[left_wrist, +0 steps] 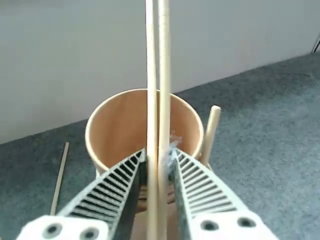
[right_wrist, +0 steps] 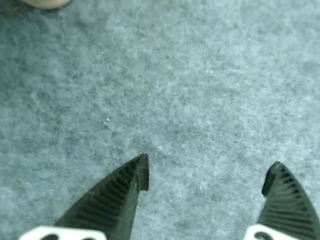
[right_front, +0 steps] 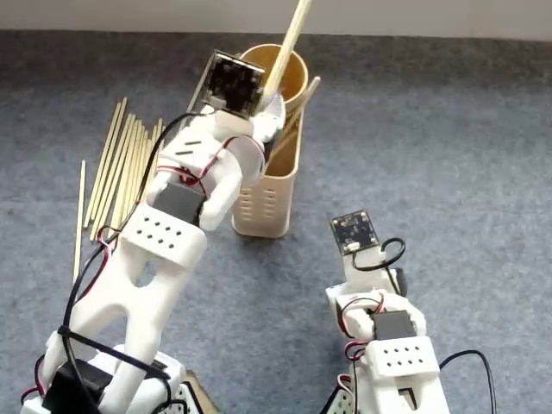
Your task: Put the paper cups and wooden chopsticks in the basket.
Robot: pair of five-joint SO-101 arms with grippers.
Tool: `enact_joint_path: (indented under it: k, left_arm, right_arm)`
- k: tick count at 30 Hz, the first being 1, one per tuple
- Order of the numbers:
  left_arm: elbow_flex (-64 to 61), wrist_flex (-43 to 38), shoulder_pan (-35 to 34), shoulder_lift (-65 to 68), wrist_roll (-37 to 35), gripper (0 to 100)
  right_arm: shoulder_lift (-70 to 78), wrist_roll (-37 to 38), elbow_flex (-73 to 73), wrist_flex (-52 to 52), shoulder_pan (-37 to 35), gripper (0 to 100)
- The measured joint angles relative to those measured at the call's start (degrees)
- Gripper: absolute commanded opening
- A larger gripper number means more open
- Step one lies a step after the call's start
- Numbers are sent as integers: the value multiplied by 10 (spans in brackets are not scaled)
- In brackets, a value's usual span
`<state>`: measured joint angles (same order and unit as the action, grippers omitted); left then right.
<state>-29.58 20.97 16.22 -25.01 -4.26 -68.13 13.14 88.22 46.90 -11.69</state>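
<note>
My left gripper [left_wrist: 159, 152] is shut on two wooden chopsticks [left_wrist: 157, 75] that stand nearly upright between its fingers. It hangs over a brown paper cup [left_wrist: 120, 125], which sits in the far end of the cream basket [right_front: 267, 203]. The held chopsticks [right_front: 289, 43] rise past the cup [right_front: 291, 78] in the high view. Another chopstick [left_wrist: 210, 132] leans in the basket beside the cup. Several loose chopsticks [right_front: 121, 164] lie on the carpet to the left of the basket. My right gripper [right_wrist: 207, 172] is open over bare grey carpet, with nothing between its fingers.
Grey carpet [right_front: 448, 147] covers the whole table. The right arm [right_front: 379, 319] sits near the front edge, to the right of the basket. Several chopsticks lie on the carpet near the cup. A pale wall runs along the far edge.
</note>
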Motion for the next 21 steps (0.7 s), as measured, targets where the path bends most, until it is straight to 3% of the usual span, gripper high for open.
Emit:
enact_joint_path:
  k: [11, 21]
  left_arm:
    - [15, 0, -22, -5, -12, 115]
    - [64, 1, -42, -5, -133, 117]
  right_arm:
    - [0, 0, 0, 0, 0, 358]
    - [0, 0, 0, 0, 0, 358]
